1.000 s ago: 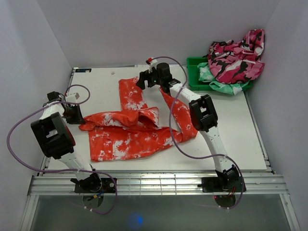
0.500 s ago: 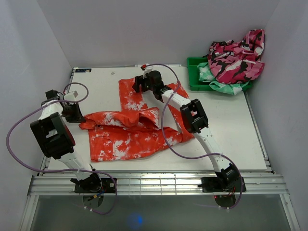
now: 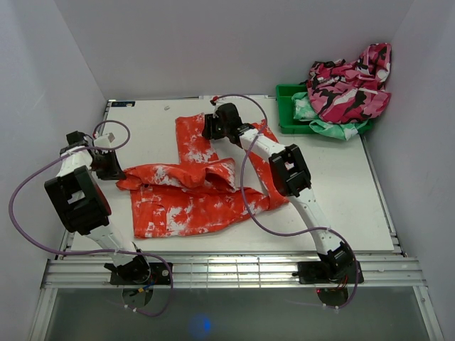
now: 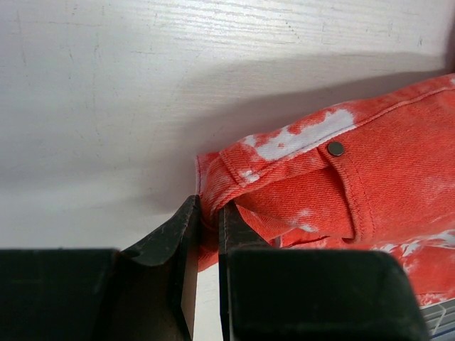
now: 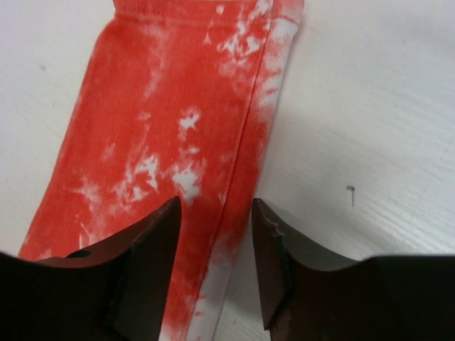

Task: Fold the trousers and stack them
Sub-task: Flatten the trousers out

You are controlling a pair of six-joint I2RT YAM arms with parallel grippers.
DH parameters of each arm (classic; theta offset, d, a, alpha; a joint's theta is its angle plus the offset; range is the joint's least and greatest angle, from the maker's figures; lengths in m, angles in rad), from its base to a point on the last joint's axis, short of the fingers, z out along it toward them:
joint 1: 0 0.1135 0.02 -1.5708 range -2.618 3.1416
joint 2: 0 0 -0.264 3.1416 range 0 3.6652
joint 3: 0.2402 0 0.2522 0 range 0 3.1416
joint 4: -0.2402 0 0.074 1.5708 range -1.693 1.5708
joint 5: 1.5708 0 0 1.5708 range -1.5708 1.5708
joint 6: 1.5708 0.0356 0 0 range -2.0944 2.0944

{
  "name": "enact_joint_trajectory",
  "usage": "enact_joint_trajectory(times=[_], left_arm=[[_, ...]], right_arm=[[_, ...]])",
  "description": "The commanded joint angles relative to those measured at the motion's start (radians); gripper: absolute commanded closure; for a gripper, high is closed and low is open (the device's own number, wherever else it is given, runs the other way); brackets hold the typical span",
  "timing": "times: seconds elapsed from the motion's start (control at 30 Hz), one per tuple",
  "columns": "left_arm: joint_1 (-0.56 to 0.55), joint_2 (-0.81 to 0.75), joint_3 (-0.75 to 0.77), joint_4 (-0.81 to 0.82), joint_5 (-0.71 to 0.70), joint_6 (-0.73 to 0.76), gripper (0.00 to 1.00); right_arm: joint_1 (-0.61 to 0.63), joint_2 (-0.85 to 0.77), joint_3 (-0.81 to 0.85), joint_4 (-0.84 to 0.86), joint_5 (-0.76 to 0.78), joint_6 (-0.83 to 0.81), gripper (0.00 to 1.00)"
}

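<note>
Trousers (image 3: 188, 202) lie spread across the middle of the table (image 3: 359, 206), waist to the left, one leg (image 3: 192, 142) bent toward the far edge and the other running right beneath the right arm. Within the last second the right claw (image 3: 208, 128) has come down from above that far leg onto it, and its fingers have narrowed from wide to about half; the wrist view shows them not yet together, straddling the leg's right seam with flat cloth between them. The left claw (image 3: 108, 168) has not moved and stays clamped on the waistband corner (image 4: 220, 177), which is bunched between its tips. I judge that the far leg is about to be pinched so it can be brought over the rest, with the left side held as an anchor; no fold is finished yet. The table is white, faintly grained and matte, with bare room far left and on the right. A green bin (image 3: 288, 106) sits at the far right corner holding a pink camouflage garment (image 3: 348, 82) and a mint one (image 3: 323, 128). Plain white walls (image 3: 213, 42) close in three sides.
</note>
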Motion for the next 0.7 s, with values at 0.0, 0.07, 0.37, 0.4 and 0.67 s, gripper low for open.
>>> enact_joint_trajectory(times=[0.0,0.07,0.37,0.4,0.67], left_arm=[[0.003,-0.051,0.039,-0.022,0.018,-0.003,1.0],[0.003,-0.054,0.041,-0.025,0.022,-0.003,1.0],[0.003,-0.082,0.013,-0.031,0.036,0.003,1.0],[0.003,-0.082,0.004,-0.028,0.044,0.001,1.0],[0.003,-0.097,-0.042,0.053,0.015,-0.012,1.0]], right_arm=[[0.032,-0.013,-0.039,-0.302,0.035,-0.093,0.51],[0.044,-0.024,-0.067,-0.328,0.075,-0.152,0.58],[0.011,-0.209,-0.162,-0.333,0.046,-0.338,0.92],[0.002,-0.245,-0.185,-0.329,0.029,-0.338,0.92],[-0.165,-0.683,-0.532,-0.303,-0.019,-0.352,0.92]])
